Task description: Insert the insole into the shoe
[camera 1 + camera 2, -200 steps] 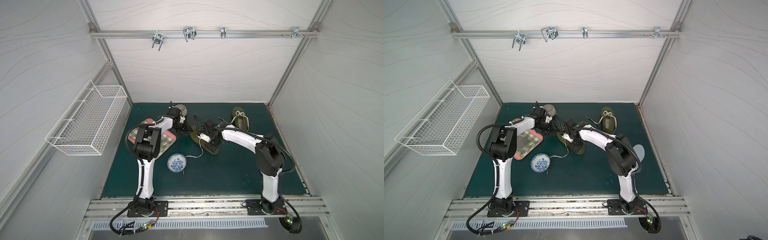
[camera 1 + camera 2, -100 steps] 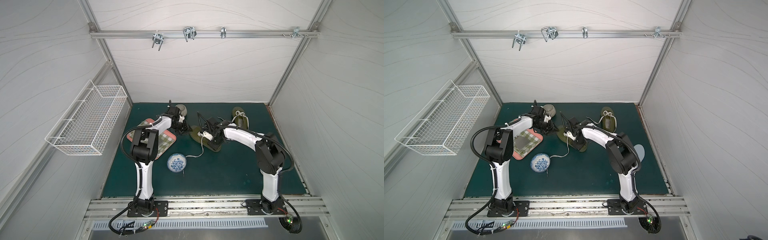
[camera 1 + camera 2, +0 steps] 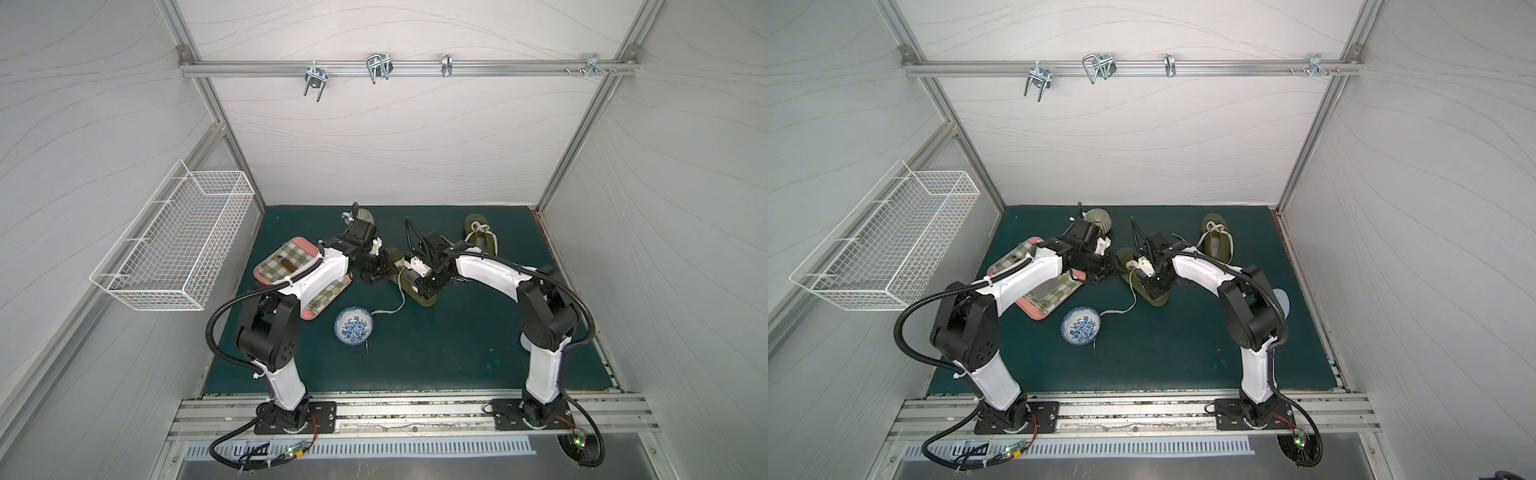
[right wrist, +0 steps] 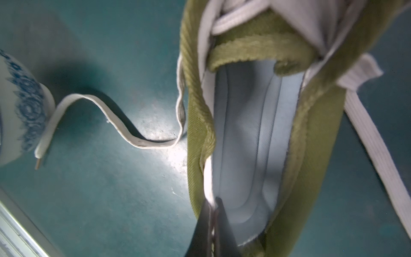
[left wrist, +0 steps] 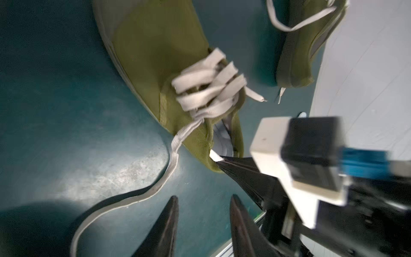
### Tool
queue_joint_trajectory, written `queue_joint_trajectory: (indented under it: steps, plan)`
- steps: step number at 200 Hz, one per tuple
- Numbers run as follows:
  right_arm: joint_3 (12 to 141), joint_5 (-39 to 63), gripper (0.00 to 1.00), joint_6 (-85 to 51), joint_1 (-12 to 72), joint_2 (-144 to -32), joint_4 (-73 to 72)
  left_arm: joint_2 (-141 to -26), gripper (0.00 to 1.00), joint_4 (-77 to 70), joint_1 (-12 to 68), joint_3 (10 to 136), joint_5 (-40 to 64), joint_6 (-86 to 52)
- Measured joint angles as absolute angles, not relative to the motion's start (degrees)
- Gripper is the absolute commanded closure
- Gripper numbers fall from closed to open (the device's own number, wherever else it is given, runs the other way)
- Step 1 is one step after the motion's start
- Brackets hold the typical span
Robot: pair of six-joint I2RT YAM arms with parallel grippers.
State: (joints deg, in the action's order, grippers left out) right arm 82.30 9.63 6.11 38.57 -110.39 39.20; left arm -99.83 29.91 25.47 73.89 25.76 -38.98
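The right gripper [image 4: 213, 213] is clamped shut on the side wall of the olive shoe [image 4: 198, 115], close to the heel end of the opening, with the pale lining edge nipped between its jaws. The pale blue insole [image 4: 244, 138] already lies inside that shoe. Its heel end sits just beside the closed jaws and its front runs under the tongue, out of sight. It looks flat along the middle, though the heel rim seems to ride up a little against the wall.

From where I stand, what's left is the final seating. To do it well, I'd hold that wall outward so the mouth gapes, and press the heel rim down without dragging the shoe across the green mat [image 3: 436, 353].

The left gripper [image 5: 203, 213] hangs partly open with nothing between its fingers, low over the mat just beside the shoe. It looks free to steady the toe. The loose lace [image 5: 133, 195] snakes right in front of it and is worth avoiding.

The lace's tip ends just beside a blue-and-white bowl [image 3: 353, 325]. A second olive shoe [image 3: 480, 239] sits further back, and a checked tray [image 3: 286, 262] lies under the left arm.
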Motion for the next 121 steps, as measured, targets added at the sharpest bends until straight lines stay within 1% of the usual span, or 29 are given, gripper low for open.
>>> queue_joint_trajectory:
  steps: [26,52,88,121]
  plan:
    - [82.1,10.3,1.0,5.6,38.7,-110.3,38.7,-100.2,0.59,24.9,29.0,68.9,23.7,-43.9]
    - [81.4,10.6,1.0,5.3,38.7,-110.0,38.1,-102.1,0.57,20.2,30.8,68.5,21.6,-47.2]
    - [80.9,11.1,1.0,5.3,38.7,-109.7,37.5,-103.7,0.57,16.0,31.2,68.6,19.6,-49.2]
    - [80.8,11.6,1.0,4.4,38.7,-109.7,37.3,-106.3,0.57,15.8,31.2,70.1,17.0,-49.7]
